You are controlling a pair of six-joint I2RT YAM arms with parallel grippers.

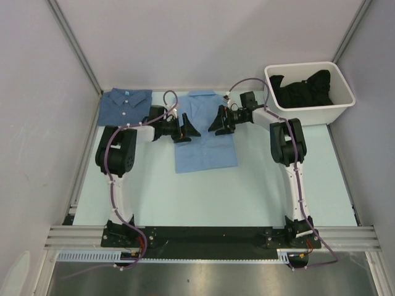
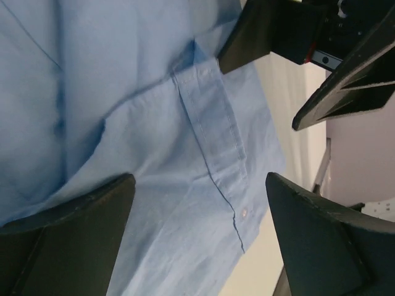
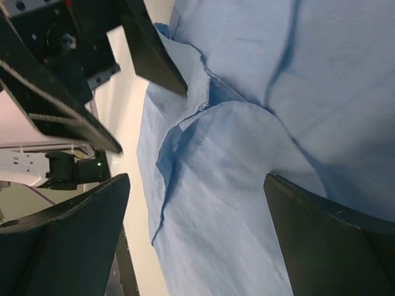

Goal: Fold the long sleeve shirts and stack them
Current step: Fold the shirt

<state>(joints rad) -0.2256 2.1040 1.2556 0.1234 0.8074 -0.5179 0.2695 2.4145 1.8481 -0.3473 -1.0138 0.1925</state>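
We saw the light sky-blue shirt (image 1: 207,151) as the largest piece of cloth, lying flat in the middle of the table toward its far side, collar at the far end and its outline a plain upright rectangle. The darker denim-blue shirt (image 1: 125,105) lay at the far left corner, well apart from the first, folded into a compact block with its collar on top and pale buttons running down the front. Up close, the sky-blue cloth was soft and creased, with a few long folds across it; from the left wrist view a stitched placket strip (image 2: 216,117) ran along it, and a small pale button (image 2: 245,211) sat near its lower end. The left gripper (image 1: 187,129) and the right gripper (image 1: 217,121) faced each other over the upper part of the sky-blue shirt, both with their fingers spread wide and nothing held between them; we could not tell whether the fingertips touched the cloth. The table (image 1: 247,197) was a pale mint surface, closed in by plain grey walls (image 1: 203,37) at the back and on both sides. A white bin (image 1: 342,102) stood at the far right corner with dark clothing (image 1: 302,86) heaped inside it. An aluminium rail (image 1: 210,233) crossed the near edge, carrying both arm bases, and purple cables (image 1: 113,185) ran along the arms.
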